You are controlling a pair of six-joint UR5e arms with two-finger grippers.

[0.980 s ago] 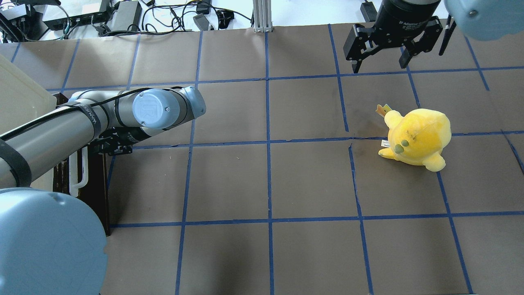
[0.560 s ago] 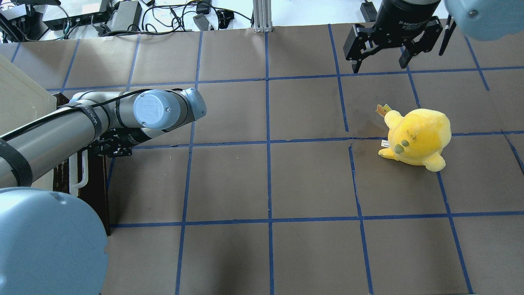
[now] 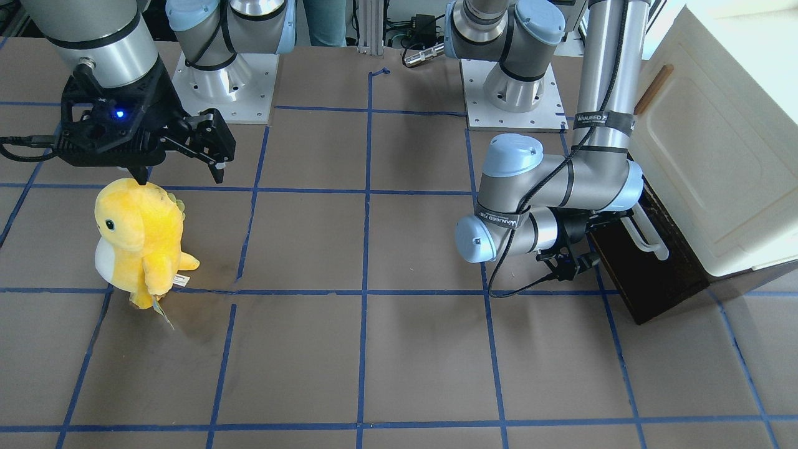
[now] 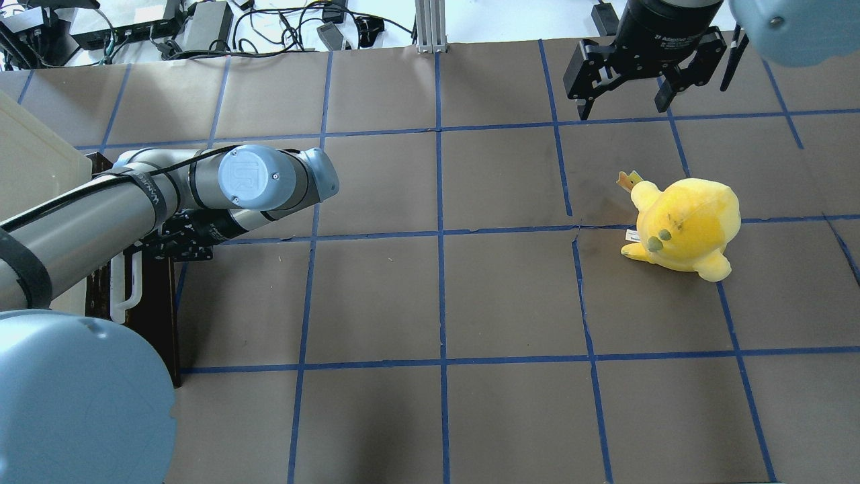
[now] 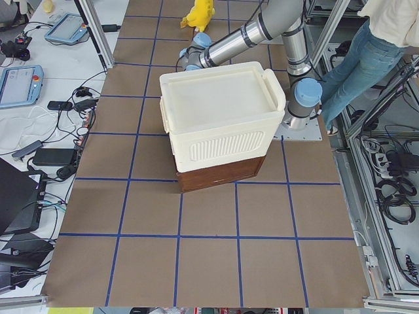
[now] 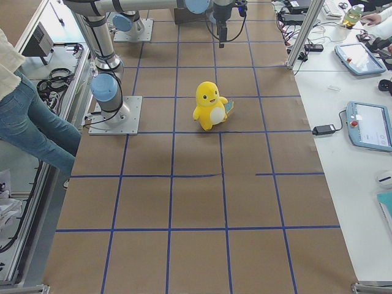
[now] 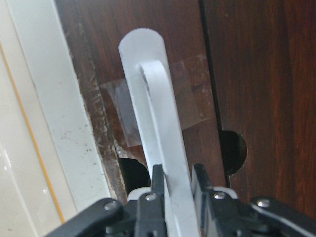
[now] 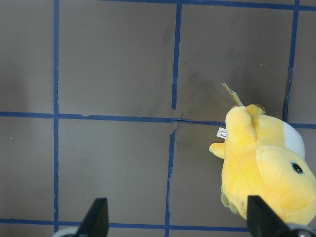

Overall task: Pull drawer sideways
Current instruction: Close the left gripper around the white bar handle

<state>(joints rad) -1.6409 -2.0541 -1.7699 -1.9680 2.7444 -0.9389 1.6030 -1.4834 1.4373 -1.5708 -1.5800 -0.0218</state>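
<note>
The left end effector (image 7: pixel 175 185) pinches the white bar handle (image 7: pixel 155 113) of the drawer (image 3: pixel 654 284), low under the cream cabinet (image 3: pixel 704 156) at the tabletop's (image 4: pixel 510 296) left end. Stiff wood, likely weighty; that rigid bar is the place to grip. The right end effector (image 4: pixel 623 107) hangs wide, empty.

Robotics lab, not home. Work table (image 4: pixel 510 296) papered brown, marked with blue tape grid (image 4: pixel 441 296). Two arm bases (image 3: pixel 215 78) bolted to metal plates. Aluminium frame posts (image 4: pixel 430 27) at table edge. Teach pendants (image 6: pixel 370 125) on white side bench. Power bricks and tangled cables (image 4: pixel 289 27) behind table. Operator in jeans (image 5: pixel 357 62) standing beside rig.
</note>
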